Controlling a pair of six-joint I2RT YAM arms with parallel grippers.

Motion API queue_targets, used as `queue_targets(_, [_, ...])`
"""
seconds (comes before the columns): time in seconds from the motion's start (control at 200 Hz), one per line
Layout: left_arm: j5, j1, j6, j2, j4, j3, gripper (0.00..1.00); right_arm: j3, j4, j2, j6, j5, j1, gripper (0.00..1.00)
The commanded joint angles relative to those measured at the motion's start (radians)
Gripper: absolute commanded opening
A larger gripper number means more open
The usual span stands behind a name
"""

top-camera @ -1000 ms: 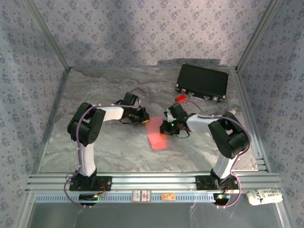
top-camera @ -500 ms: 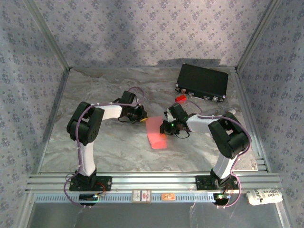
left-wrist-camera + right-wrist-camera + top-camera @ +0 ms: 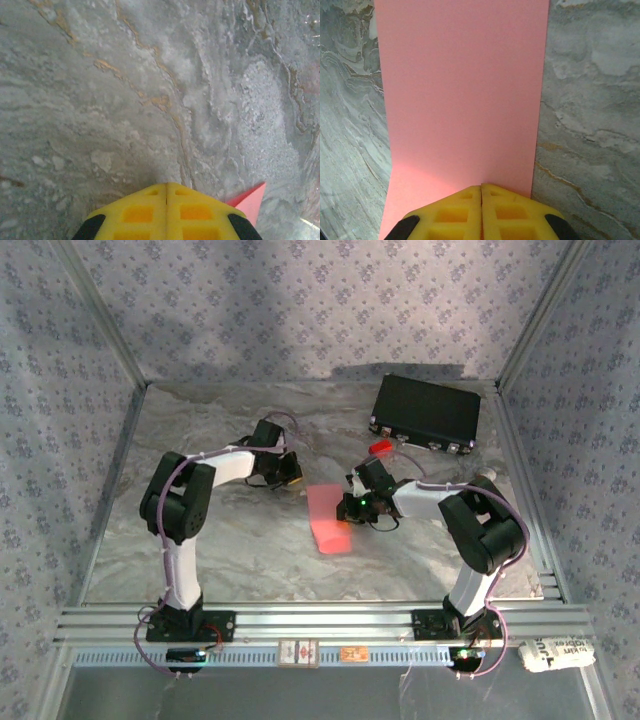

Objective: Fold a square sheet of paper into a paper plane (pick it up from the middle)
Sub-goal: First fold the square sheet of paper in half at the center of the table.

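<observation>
The salmon-pink sheet of paper (image 3: 328, 515) lies on the marble table as a narrow rectangle with its near end bent up, apparently folded in half. My right gripper (image 3: 346, 510) is shut, its yellow tips together at the sheet's right edge; in the right wrist view the paper (image 3: 465, 90) stretches out ahead of the right gripper (image 3: 480, 187). My left gripper (image 3: 293, 476) is shut and sits off the sheet's far left corner, apart from it. In the left wrist view the left gripper (image 3: 166, 186) hangs over bare marble, with one corner of the paper (image 3: 248, 204) at the lower right.
A black case (image 3: 425, 412) stands at the back right, with a small red block (image 3: 381, 447) just in front of it. Patterned walls close in the table at the left, back and right. An aluminium rail (image 3: 320, 620) runs along the near edge.
My left gripper has drawn back from the sheet's far left corner, toward the back left. The right gripper and the paper have stayed put.
</observation>
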Motion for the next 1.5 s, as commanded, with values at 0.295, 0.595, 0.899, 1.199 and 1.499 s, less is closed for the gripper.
queue_targets(0.295, [0.209,-0.148,-0.092,-0.242,0.119,-0.216,0.02,-0.041,-0.143,0.016,0.023,0.104,-0.003,0.09])
queue_targets(0.595, [0.27,-0.189,-0.156,-0.214,0.236,-0.33,0.03,-0.039,-0.145,0.022,0.024,0.106,0.004,0.09])
queue_targets(0.899, [0.282,-0.195,-0.134,-0.152,0.238,-0.365,0.03,-0.041,-0.155,0.024,0.017,0.112,0.005,0.09])
queue_targets(1.199, [0.185,-0.197,-0.009,-0.147,0.108,-0.413,0.03,-0.052,-0.146,0.028,0.02,0.114,0.004,0.09])
queue_targets(1.499, [0.188,-0.209,-0.068,-0.265,0.115,-0.369,0.03,-0.05,-0.148,0.024,0.02,0.114,0.003,0.09])
